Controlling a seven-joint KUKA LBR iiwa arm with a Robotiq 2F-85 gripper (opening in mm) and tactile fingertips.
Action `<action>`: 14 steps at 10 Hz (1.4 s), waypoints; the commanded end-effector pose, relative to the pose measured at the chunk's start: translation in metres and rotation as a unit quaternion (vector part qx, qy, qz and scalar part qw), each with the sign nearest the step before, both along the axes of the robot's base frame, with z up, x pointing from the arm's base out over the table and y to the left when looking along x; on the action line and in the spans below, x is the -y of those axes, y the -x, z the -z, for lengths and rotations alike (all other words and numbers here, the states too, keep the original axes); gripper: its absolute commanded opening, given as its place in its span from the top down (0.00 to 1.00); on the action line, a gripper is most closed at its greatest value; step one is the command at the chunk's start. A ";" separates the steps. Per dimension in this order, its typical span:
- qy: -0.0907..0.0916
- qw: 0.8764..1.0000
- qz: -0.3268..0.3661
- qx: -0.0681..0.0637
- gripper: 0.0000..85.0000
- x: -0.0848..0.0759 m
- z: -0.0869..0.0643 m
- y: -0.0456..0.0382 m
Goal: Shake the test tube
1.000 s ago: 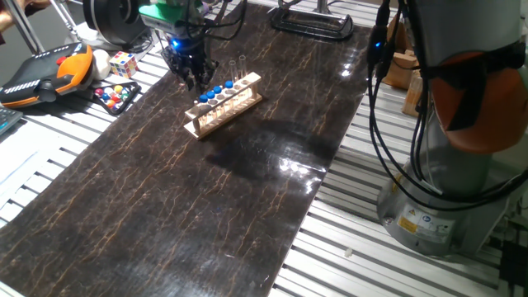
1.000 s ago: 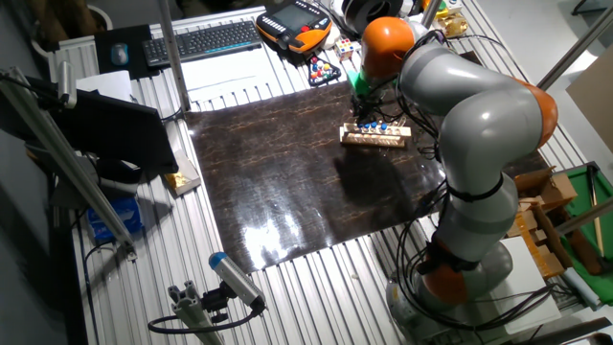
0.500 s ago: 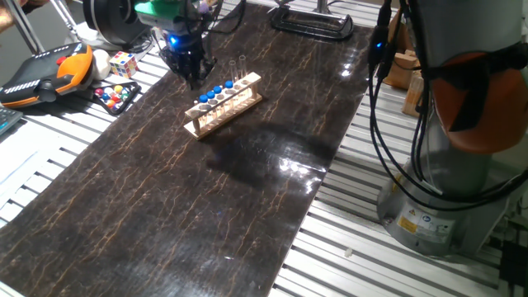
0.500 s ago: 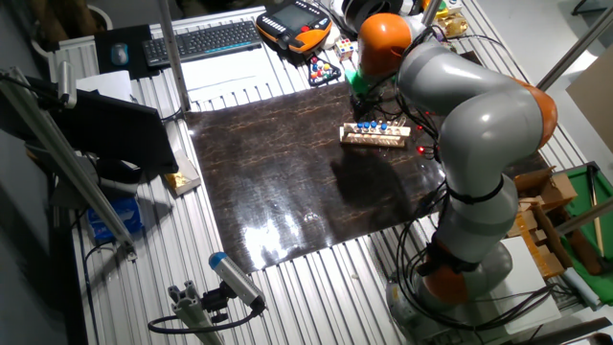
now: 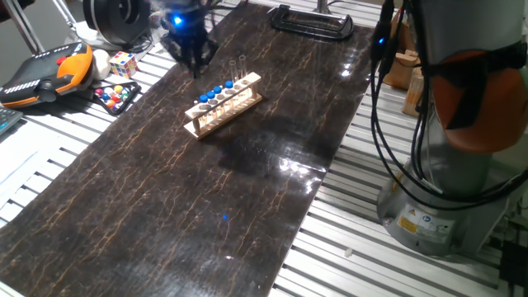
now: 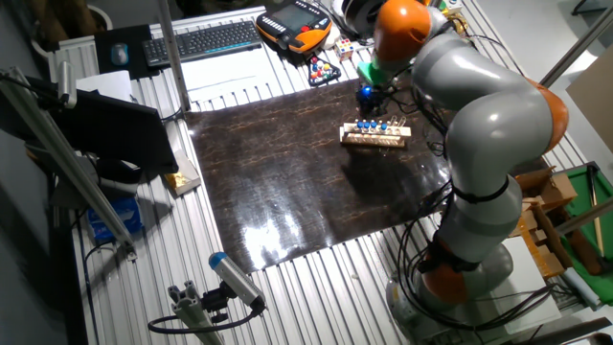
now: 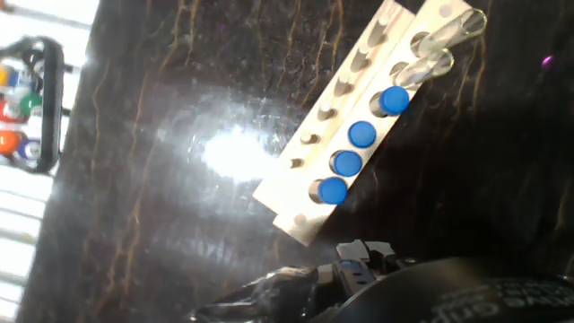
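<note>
A wooden rack stands on the dark mat. It holds four slim test tubes with blue caps and two taller uncapped tubes. The hand view shows all four blue caps seated in the rack. My gripper hangs blurred above the mat, just behind and left of the rack's capped end, touching no tube. Its fingers taper to one tip with nothing between them. In the other fixed view the gripper is above the rack.
An orange teach pendant, a Rubik's cube and a tray of coloured balls lie left of the mat. A black clamp sits at the far end. The arm's base and cables stand to the right.
The gripper has risen and drifted away from the rack's capped end, and its fingers look narrower than a second ago. The rack and all its tubes have stayed put.
</note>
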State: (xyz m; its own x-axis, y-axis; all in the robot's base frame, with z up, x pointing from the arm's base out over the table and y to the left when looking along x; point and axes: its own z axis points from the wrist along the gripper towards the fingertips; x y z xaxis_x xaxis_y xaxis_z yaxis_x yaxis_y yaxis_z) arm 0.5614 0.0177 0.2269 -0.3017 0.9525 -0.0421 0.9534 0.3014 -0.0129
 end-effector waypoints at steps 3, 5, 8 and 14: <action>-0.002 0.970 -0.242 -0.009 0.99 0.000 -0.011 0.0083; -0.026 0.959 -0.281 -0.008 0.99 -0.003 -0.016 0.0136; -0.018 0.942 -0.334 -0.011 0.99 -0.005 -0.019 0.0158; -0.007 0.903 -0.428 -0.012 0.99 0.000 -0.026 0.0203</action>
State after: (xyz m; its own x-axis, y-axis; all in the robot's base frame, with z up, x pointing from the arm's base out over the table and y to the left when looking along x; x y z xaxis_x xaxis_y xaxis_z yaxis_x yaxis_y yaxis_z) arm 0.5411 0.0175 0.2531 -0.7039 0.7101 -0.0159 0.7103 0.7037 -0.0198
